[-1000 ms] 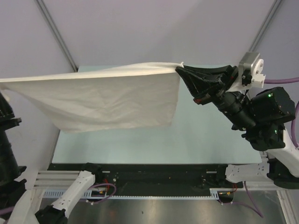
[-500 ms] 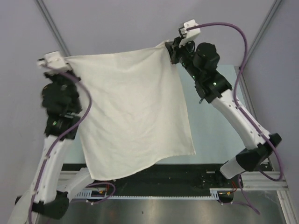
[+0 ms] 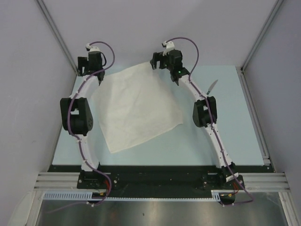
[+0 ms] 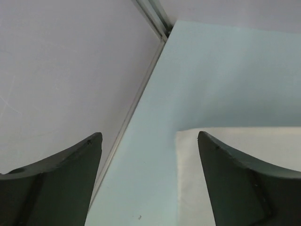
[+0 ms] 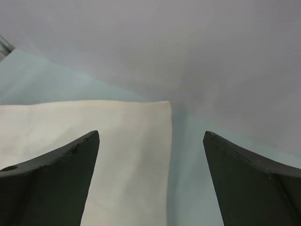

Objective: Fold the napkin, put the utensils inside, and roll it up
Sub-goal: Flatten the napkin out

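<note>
A: Two sets of jaws are hanging wide apart at the far side of the counter [image 3: 225,132], and neither is gripping anything. The napkin [image 3: 138,108] is lying spread flat, turned a little askew, between the left arm [image 3: 75,115] and the right arm [image 3: 203,113].

B: Each wrist camera is showing a far corner of the cloth framed between its spread jaws. The left jaws are hovering by the far-left corner, the right jaws by the far-right one, and I'm seeing no contact.

A: The knife [image 3: 212,86] is sitting on the bare counter just right of the right arm, apart from the cloth. So folding is looking like the step in hand, with nothing folded yet.

B: I'm judging that cloth to be light and limp. It's going to droop and crease wherever it's lifted, so pinching right at the corners, both sides together, is looking best.

A: Thin fabric on a smooth counter is tricky, though. Jaws closing too high are risking sliding it instead of catching it.

B: The knife is looking stiff, slim and slick, so taking it across the handle is seeming safest.
</note>
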You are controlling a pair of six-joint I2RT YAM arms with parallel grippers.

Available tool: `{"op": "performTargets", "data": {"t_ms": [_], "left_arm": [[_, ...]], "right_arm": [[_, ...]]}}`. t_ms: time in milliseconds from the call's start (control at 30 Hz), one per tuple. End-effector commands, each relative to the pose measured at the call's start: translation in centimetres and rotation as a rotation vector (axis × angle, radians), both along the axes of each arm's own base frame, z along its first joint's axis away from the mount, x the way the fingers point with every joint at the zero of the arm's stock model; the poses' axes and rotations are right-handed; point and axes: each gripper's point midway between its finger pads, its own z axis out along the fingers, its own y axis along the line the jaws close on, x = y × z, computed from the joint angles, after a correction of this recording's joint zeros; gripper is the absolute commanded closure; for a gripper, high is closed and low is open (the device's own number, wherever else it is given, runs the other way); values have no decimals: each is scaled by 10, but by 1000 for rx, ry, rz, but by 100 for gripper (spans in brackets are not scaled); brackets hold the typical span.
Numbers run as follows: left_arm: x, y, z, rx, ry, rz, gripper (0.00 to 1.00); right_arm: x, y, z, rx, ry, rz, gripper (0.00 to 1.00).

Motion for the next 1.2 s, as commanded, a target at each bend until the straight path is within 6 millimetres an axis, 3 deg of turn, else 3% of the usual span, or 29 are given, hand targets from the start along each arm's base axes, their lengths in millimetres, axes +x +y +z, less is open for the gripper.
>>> {"op": "performTargets", "data": {"t_ms": [0,33,67,100,167,200,267,300,367,400,467,500,533,567,600,633,667,700,733,767,800,867,933,1000,1167], "left_arm": [[-12,-3,56,-65,-82,29,7],[-16,-5,56,-92,-102,33,3],[-19,-7,62,-109,-119,27,1],[-25,-12,80,-132,-156,-4,0],[-34,-20,86,-181,-171,-28,0],[-42,-24,101,-194,-196,-50,1],[-51,-37,100,-260,-202,-98,0],[-56,-41,102,-281,-205,-114,0],[-70,-56,104,-344,-212,-176,0],[-76,-63,104,-365,-209,-194,0],[-97,-77,96,-458,-207,-216,0],[-101,-86,96,-500,-233,-240,0],[-118,-95,81,-564,-235,-248,0],[-124,-111,72,-618,-229,-308,1],[-129,-129,63,-653,-230,-354,1],[-138,-142,40,-699,-210,-372,1],[-146,-153,36,-721,-203,-398,1],[-154,-175,27,-743,-174,-438,1],[-162,-186,9,-765,-141,-446,1],[-168,-196,3,-776,-128,-466,1],[-174,-212,-3,-794,-106,-502,1],[-184,-226,-14,-873,-99,-521,1],[-195,-237,-30,-971,-71,-527,1],[-196,-245,-31,-1009,-88,-560,1],[-202,-240,-58,-1016,-37,-498,1]], "right_arm": [[-9,-18,66,103,-107,10,0],[-18,-22,78,118,-125,11,0],[-34,-31,128,147,-216,8,0],[-41,-35,101,112,-158,2,0],[-57,-47,116,64,-141,-17,0],[-61,-52,112,39,-112,-27,0],[-71,-63,97,-15,-22,-57,0],[-80,-69,105,-25,-12,-64,0],[-98,-79,74,-73,119,-86,0],[-110,-86,81,-72,132,-101,0],[-132,-101,37,-107,260,-144,0],[-142,-106,32,-84,293,-164,0],[-156,-113,42,-65,291,-170,1],[-176,-119,6,-84,368,-168,0],[-187,-121,0,-56,400,-171,0],[-202,-124,4,-32,408,-160,1],[-219,-131,-24,-37,478,-163,1],[-232,-133,-35,-17,521,-149,2],[-242,-136,-30,5,524,-151,3],[-258,-145,-55,0,590,-165,4],[-267,-146,-61,15,619,-154,4],[-281,-153,-67,66,658,-167,4],[-300,-154,-89,86,729,-152,4],[-313,-155,-103,96,769,-141,4],[-319,-149,-121,145,800,-121,7]]}}
